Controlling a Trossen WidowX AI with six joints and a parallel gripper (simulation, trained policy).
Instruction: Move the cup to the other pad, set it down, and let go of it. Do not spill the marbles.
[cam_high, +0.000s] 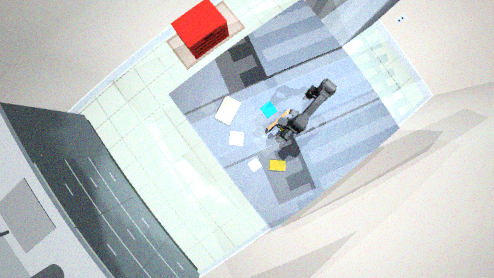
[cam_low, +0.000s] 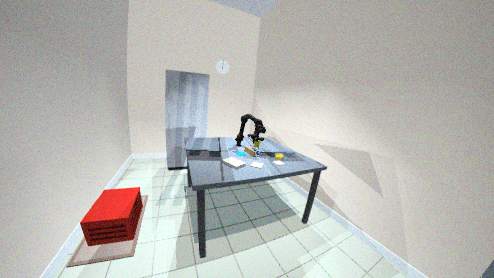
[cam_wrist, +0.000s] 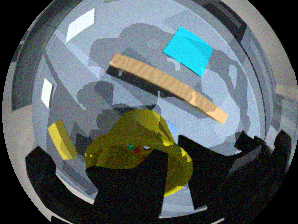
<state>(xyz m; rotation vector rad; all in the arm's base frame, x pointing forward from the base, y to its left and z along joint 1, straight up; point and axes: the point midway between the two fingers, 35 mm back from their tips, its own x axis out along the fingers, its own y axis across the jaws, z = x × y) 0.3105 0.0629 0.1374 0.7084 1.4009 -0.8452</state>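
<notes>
The see-through yellow cup hangs above the table, its mouth toward the wrist camera. A few small marbles show inside it. My gripper is shut on the cup's wall, one dark finger reaching over the mouth. A sliver of the blue pad shows behind the cup in the wrist view; the rest is hidden. The cyan pad lies on the far side of the wooden bar from the cup. The cup's exact tilt is hard to tell.
The wooden bar lies between cup and cyan pad. A yellow block and white flat pieces lie on the table. A red cabinet stands on the floor.
</notes>
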